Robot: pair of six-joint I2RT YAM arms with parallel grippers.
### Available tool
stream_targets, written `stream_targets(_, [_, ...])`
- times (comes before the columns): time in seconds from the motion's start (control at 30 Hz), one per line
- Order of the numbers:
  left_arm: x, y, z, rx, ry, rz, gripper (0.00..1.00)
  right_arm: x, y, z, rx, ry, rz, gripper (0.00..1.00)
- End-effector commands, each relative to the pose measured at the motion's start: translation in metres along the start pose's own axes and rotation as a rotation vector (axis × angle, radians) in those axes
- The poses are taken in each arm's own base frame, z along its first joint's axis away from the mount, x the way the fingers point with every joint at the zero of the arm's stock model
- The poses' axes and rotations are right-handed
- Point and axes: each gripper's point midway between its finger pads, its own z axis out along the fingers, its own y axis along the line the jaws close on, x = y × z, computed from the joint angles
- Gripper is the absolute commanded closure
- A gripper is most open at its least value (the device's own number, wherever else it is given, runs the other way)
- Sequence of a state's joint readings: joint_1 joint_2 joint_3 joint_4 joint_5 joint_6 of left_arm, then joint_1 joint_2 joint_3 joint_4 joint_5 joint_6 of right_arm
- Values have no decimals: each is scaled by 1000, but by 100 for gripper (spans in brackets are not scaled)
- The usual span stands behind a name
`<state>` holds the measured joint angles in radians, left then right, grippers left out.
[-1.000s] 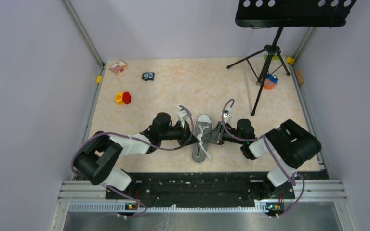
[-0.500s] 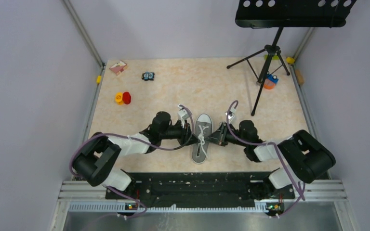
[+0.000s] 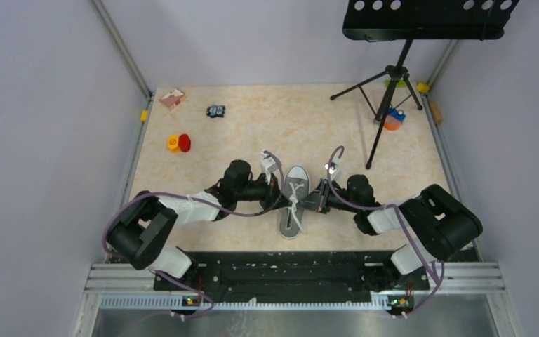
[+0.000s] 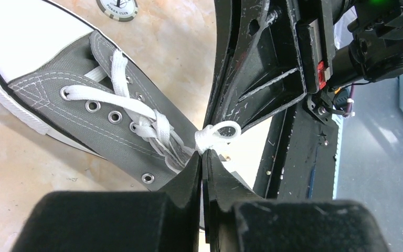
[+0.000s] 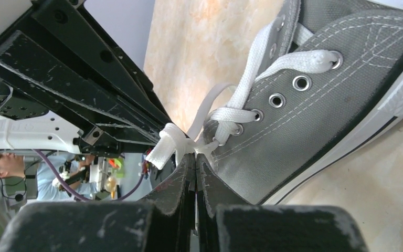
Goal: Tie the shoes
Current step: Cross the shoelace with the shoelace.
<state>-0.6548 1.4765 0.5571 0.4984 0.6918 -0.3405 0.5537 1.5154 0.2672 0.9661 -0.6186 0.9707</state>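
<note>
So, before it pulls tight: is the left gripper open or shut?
Shut on the white lace: left gripper fingers touch, lace loop pinched at their tips.

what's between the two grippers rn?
The grey sneaker, across its white laces. Top view shows it, with left gripper and right gripper on either side.

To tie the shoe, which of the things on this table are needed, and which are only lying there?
For the job: grey sneaker, white laces, left hand and right hand, each pinching a lace.

Only lying about: red and yellow pieces, pink box, small dark object, orange object, music stand, poker chip.
</note>
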Motion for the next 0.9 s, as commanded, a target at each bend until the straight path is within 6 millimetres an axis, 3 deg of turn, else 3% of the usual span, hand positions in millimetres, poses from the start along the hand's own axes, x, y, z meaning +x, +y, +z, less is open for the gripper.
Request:
stream_targets(0.0, [-16,-6,3,23,-27,45,94,-13,23,4,-90,-24,-63,100])
stream_targets(0.1, [-16,-5,4,24,-19,41,100,-13,24,4,-91,-26,-59,100])
stream_targets(0.33, [-13,-5,6,35,-9,28,100,-13,26,5,-102,-18,-52,100])
stream_targets(0.47, [-14,-5,6,36,-13,26,100,-13,26,7,-103,-10,-49,86])
stream_targets(0.63, [-14,-5,7,34,-15,23,100,-13,30,10,-122,4,-57,79])
stream_targets(0.77, [-14,-6,6,37,-15,20,100,-13,30,13,-117,11,-60,79])
stream_targets(0.87, [-15,-7,5,40,-22,22,100,-12,28,14,-112,13,-56,85])
